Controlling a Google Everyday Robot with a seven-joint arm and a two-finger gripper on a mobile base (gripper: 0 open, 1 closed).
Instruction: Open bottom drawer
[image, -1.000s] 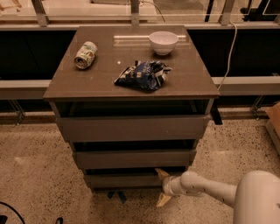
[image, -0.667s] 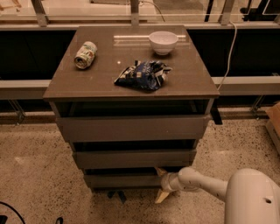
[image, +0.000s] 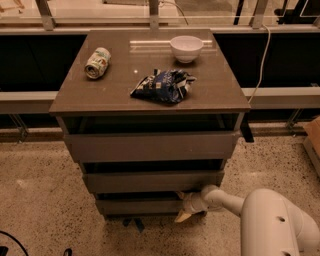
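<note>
The bottom drawer (image: 137, 205) is the lowest, narrowest grey-brown front of the cabinet, with a dark gap above it. My gripper (image: 183, 206) reaches in from the lower right on a white arm (image: 270, 220) and sits at the right end of that drawer front. One pale finger (image: 182, 216) points down past the drawer's lower edge, and the other lies near the gap above it. The mid-sized drawer front (image: 152, 181) and the widest top drawer front (image: 150, 146) are above.
On the cabinet top (image: 220, 92) lie a tipped can (image: 97, 62), a dark blue snack bag (image: 164, 86) and a white bowl (image: 186, 48). A dark bench with a rail runs behind. A cable (image: 260, 60) hangs at the right. Speckled floor surrounds the cabinet.
The gripper and arm have shifted slightly left, closer against the right end of the bottom drawer front. The drawers look unchanged.
</note>
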